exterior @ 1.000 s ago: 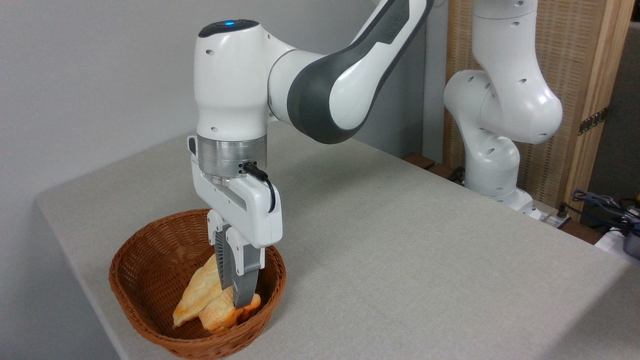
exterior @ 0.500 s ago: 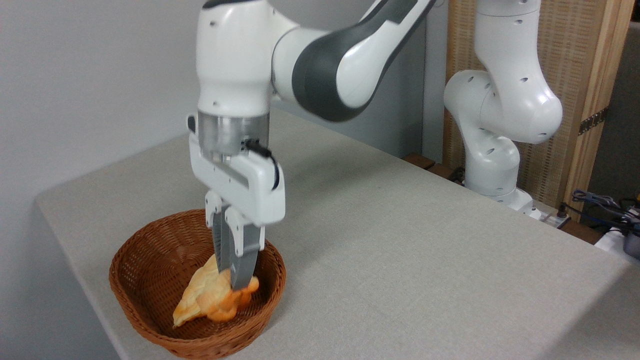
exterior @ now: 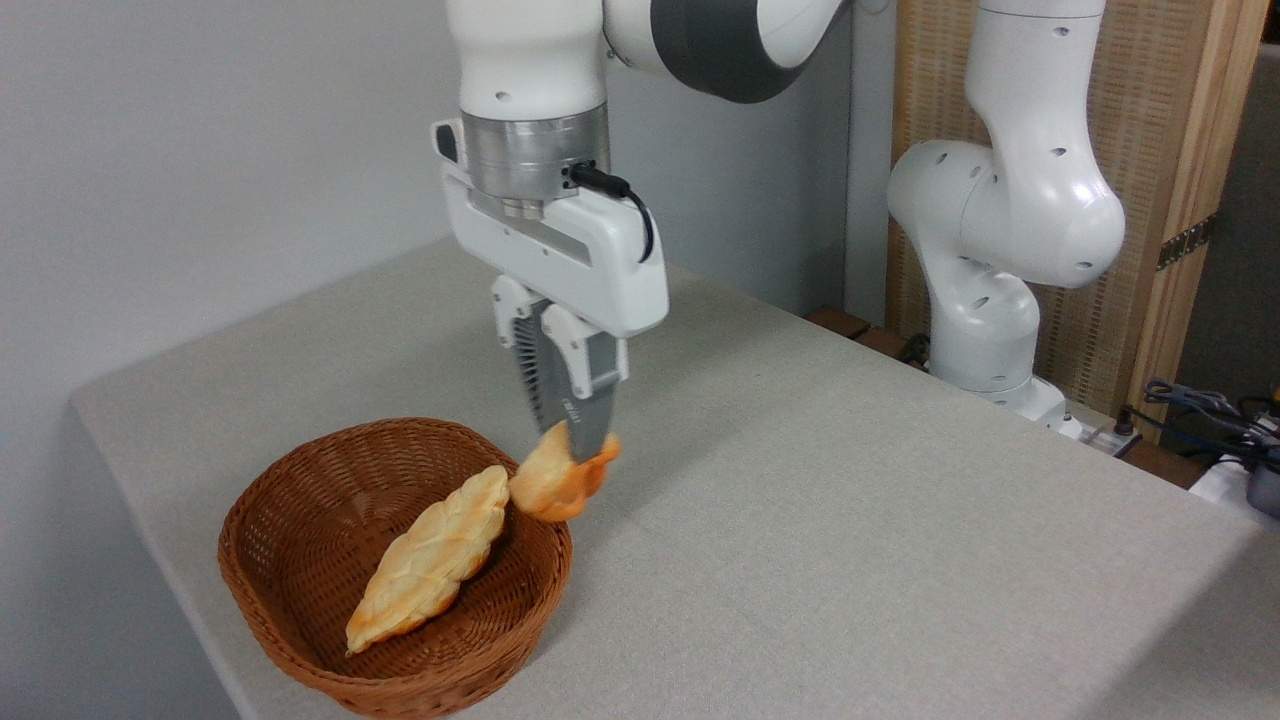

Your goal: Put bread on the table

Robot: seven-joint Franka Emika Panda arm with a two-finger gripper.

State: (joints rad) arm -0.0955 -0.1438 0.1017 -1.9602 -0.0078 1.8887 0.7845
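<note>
The bread (exterior: pixel 558 483) hangs in the air, pinched between the fingers of the gripper (exterior: pixel 575 452), seemingly above the wicker basket's (exterior: pixel 300 620) rim at its 2 o'clock edge; a long pastry (exterior: pixel 430 560) lies inside; the table (exterior: pixel 850 520) spreads beneath.

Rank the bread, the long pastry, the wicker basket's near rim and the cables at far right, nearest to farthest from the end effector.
1. bread: clamped in the end effector.
2. long pastry: lower left, lying in the basket.
3. wicker basket's near rim: bottom left, below the pastry.
4. cables: far right, beyond the table.
</note>
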